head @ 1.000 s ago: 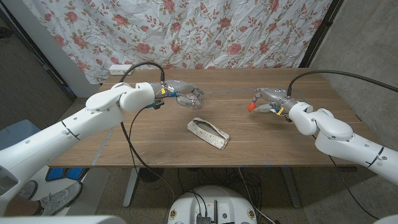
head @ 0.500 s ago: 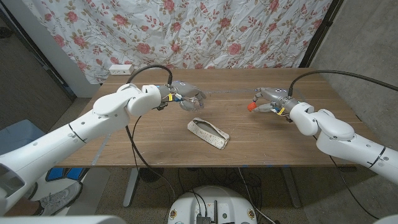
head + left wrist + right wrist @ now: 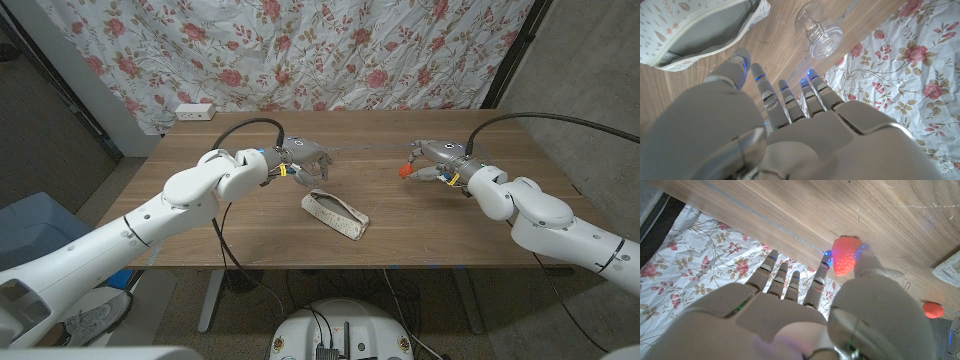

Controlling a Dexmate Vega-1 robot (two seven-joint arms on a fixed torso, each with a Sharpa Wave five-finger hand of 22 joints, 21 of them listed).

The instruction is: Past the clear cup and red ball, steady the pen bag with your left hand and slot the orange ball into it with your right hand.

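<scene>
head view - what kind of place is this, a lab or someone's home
Probably a makeshift robot test room: a floral sheet hung as a backdrop, a wooden table on a metal frame, and bare grey walls.

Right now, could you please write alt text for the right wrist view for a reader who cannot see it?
The robot's right hand pinches a small orange ball between thumb and a finger above the wooden table. A flowered curtain hangs behind, and a small red ball lies nearby.

No text, label, brand, number or sign can be read in any of the views; the pen bag [image 3: 335,214] bears only a small leaf pattern, and the hanging cloth [image 3: 330,50] only printed roses.
</scene>
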